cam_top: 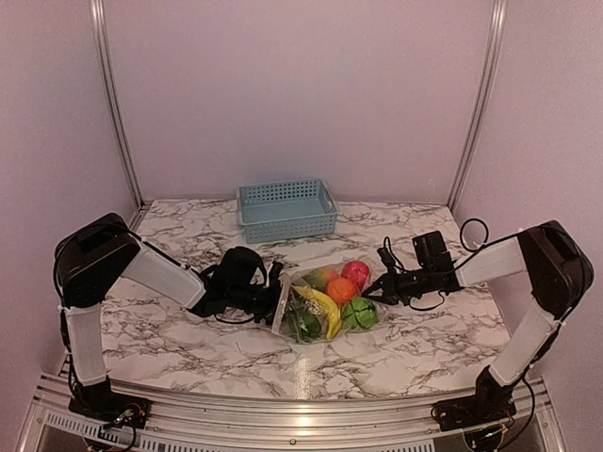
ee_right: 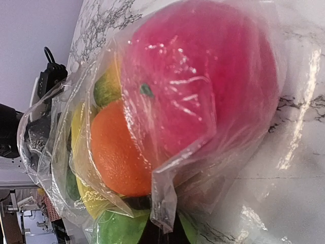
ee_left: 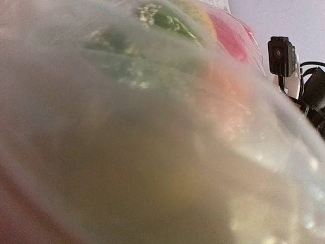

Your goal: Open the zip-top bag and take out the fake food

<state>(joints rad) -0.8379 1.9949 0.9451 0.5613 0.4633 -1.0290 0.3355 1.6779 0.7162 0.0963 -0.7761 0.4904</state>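
The zip-top bag (cam_top: pixel 320 282) lies on the marble table (cam_top: pixel 188 348), with its zip strip (cam_top: pixel 281 309) at the left end. The fake food is inside: a red fruit (cam_top: pixel 355 274), an orange (cam_top: pixel 341 290), a banana (cam_top: pixel 323 309), a dark green pepper (cam_top: pixel 303 326) and a light green piece (cam_top: pixel 359 314). My left gripper (cam_top: pixel 273 294) is against the zip end. Blurred bag plastic (ee_left: pixel 152 152) fills the left wrist view and hides its fingers. My right gripper (cam_top: pixel 382 284) is shut on a fold of the bag (ee_right: pixel 170 193) at the opposite end, close to the red fruit (ee_right: pixel 203 76) and the orange (ee_right: pixel 119 150).
A light blue slatted basket (cam_top: pixel 286 209) stands behind the bag near the back wall. Metal frame posts (cam_top: pixel 116 104) rise at both back corners. The right arm's camera (ee_left: pixel 282 53) shows beyond the bag in the left wrist view.
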